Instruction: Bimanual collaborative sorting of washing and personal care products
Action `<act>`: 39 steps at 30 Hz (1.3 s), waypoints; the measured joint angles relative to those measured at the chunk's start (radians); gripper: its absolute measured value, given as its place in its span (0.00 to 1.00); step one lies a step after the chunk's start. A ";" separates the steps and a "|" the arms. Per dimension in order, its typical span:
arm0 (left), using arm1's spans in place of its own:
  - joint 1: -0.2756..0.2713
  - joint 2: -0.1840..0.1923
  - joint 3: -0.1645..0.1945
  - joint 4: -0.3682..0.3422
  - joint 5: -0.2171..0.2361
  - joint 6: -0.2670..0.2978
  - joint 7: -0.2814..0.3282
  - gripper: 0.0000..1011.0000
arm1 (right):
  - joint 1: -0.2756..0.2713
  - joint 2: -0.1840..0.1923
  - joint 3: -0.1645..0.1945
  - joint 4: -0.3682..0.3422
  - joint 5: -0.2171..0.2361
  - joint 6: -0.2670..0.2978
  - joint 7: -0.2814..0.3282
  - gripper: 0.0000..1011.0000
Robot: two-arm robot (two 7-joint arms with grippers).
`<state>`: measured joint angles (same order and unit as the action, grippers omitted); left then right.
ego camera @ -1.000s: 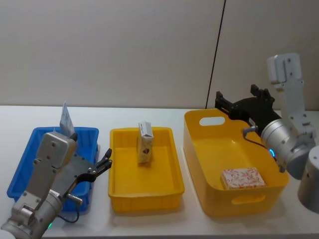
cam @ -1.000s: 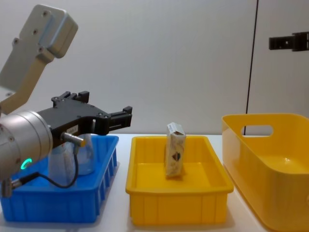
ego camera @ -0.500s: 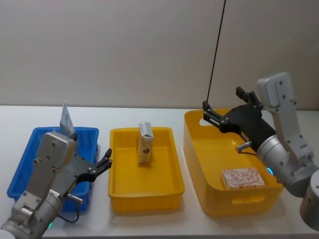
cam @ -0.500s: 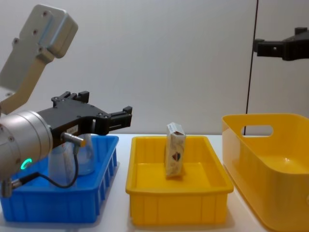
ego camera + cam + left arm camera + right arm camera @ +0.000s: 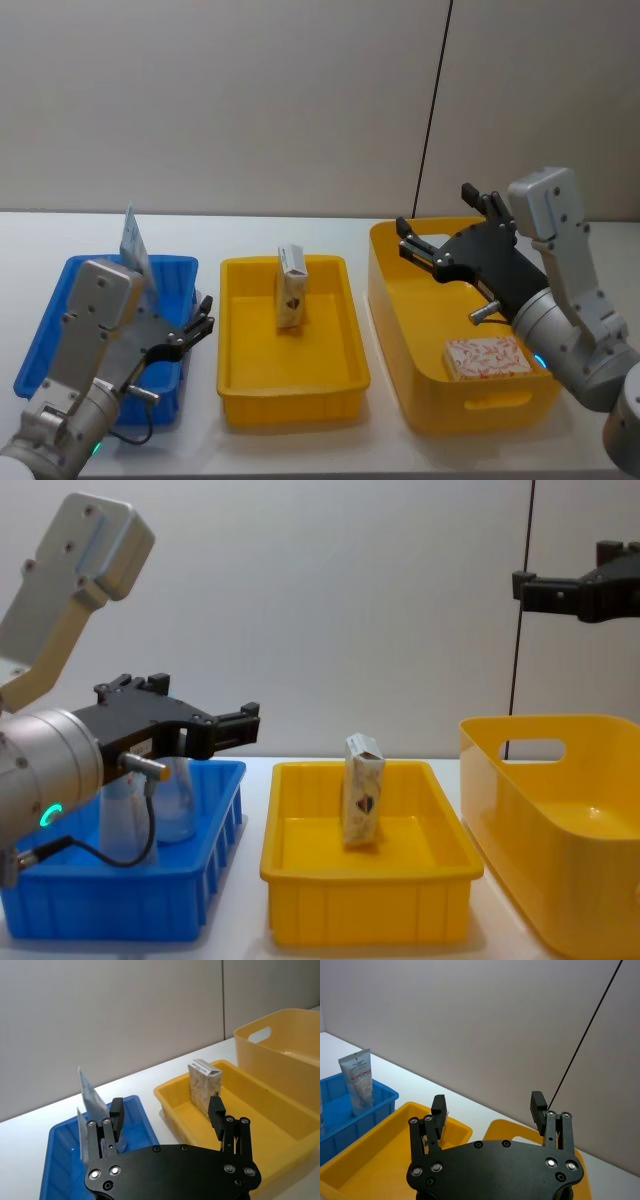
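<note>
A white carton point(image 5: 291, 288) stands upright in the middle yellow tray point(image 5: 290, 402); it also shows as carton point(image 5: 363, 791) and carton point(image 5: 204, 1087). A red-orange patterned carton point(image 5: 486, 358) lies flat in the deep yellow bin point(image 5: 430, 400). Pale squeeze tubes point(image 5: 133, 238) stand in the blue bin point(image 5: 170, 263), seen also as tubes point(image 5: 175, 800). My left gripper point(image 5: 203, 320) is open and empty at the blue bin's right edge. My right gripper point(image 5: 408, 240) is open and empty, high over the deep bin's left rim, pointing toward the middle tray.
The three bins sit in a row on a white table, blue bin point(image 5: 120, 920) left, tray point(image 5: 365, 920) centre, deep bin point(image 5: 560, 880) right. A plain wall with a dark vertical seam point(image 5: 432, 110) stands behind. Open table lies in front of the bins.
My right gripper has swung left, from behind the deep bin to above its left rim. My left gripper has drawn back slightly toward the blue bin.
</note>
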<state>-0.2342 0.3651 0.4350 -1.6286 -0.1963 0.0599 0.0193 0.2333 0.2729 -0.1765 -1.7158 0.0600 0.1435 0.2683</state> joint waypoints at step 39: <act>-0.040 -0.119 -0.123 0.129 -0.057 0.149 0.096 0.99 | -0.012 0.012 -0.007 0.002 -0.001 -0.038 0.015 0.99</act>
<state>-0.2746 0.2463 0.3123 -1.5000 -0.2532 0.2091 0.1150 0.2210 0.2854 -0.1831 -1.7141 0.0586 0.1057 0.2832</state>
